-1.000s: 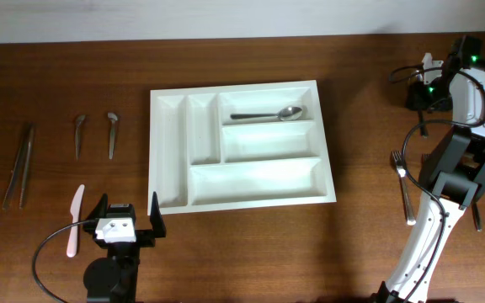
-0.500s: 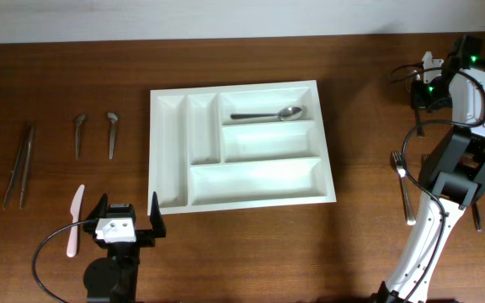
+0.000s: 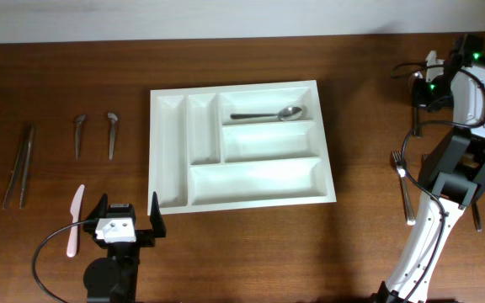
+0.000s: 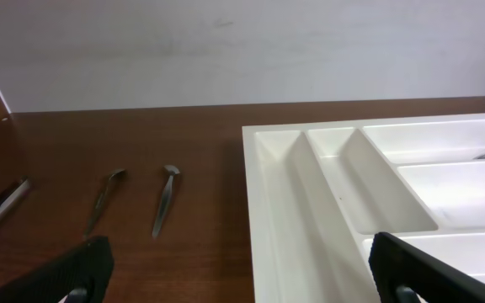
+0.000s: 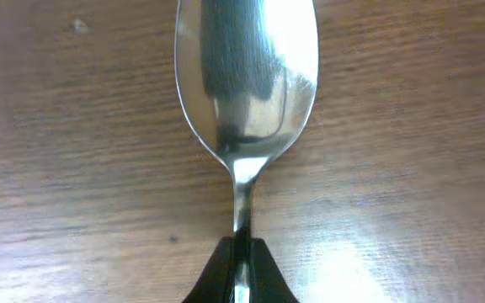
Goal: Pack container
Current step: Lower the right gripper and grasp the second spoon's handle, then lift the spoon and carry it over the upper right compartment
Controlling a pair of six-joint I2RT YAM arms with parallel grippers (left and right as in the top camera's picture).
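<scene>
Dark wood-grain table [image 3: 57, 84], backed by a plain pale wall [image 4: 226, 50], bore the container [image 3: 259, 177]. Left gripper [image 4: 242, 261] was spread wide; right gripper [image 5: 241, 261] pinched a spoon [image 5: 247, 76] at its neck.

We log a dark brown wooden surface [image 3: 242, 252], its grain running left to right; along the far edge a plain, pale wall [image 4: 226, 50] rises, unmarked but for faint smudges; light falls soft and even across it; a bright sheen lies on the wood in the right wrist view; shadows are short and faint.
</scene>
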